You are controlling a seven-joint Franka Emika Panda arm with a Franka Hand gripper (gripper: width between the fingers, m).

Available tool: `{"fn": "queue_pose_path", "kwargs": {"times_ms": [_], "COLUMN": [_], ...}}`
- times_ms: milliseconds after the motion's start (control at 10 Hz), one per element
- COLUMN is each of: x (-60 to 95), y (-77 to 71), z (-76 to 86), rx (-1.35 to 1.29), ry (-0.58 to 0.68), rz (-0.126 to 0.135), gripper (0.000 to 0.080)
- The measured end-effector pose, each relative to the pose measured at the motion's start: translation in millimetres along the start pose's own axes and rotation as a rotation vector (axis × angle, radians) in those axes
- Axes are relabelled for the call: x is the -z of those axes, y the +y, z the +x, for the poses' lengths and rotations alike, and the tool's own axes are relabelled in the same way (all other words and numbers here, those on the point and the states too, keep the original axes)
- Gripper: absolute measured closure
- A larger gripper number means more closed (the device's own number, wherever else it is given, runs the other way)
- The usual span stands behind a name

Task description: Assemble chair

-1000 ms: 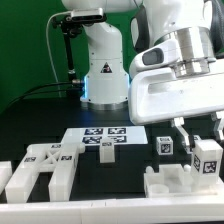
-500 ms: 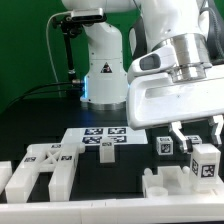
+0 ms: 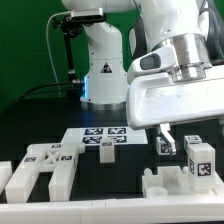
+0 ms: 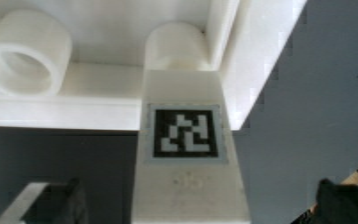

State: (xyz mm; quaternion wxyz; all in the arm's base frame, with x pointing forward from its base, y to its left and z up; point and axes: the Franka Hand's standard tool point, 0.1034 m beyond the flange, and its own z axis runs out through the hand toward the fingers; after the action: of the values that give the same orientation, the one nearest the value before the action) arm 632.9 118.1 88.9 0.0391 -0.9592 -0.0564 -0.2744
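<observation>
**Exterior view.** The hand [image 3: 190,132] hangs over the counter [image 3: 40,125] at the exterior view's right, above an upright leg [image 3: 200,158].
- Likely step: taking hold of that leg.
- To do it well: centre the leg between the fingers and close squarely on its flat sides so it cannot twist. Keep clear of the small block [image 3: 165,146] just beside it and the slotted frame [image 3: 180,186] in front.
- The chair lies in loose white tagged parts. The braced panel [image 3: 40,168] is at the exterior view's left, well apart, with the marker board [image 3: 100,135] between.

**Wrist view.** The leg [image 4: 185,140] is long and square-sided, with one tag on its face.
- The fingers [image 4: 51,200] stand off it with a dark gap on either side, so the hand [image 4: 202,198] is spread and holds nothing.
- Round posts [image 4: 25,60] lie beyond the leg's far end. Whether they touch it is unclear.
</observation>
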Motion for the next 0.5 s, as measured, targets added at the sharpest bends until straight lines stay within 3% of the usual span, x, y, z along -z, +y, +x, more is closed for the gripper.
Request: {"fn": "queue_pose_path", "kwargs": {"times_ms": [300, 500], "x": [-0.2, -2.3], "y": [0.1, -0.4], "z": [0.0, 6.3], "rx": [0.007, -0.021], "ry": [-0.002, -0.102], "rz": [0.000, 0.004], "gripper": [0.0150, 0.0150]}}
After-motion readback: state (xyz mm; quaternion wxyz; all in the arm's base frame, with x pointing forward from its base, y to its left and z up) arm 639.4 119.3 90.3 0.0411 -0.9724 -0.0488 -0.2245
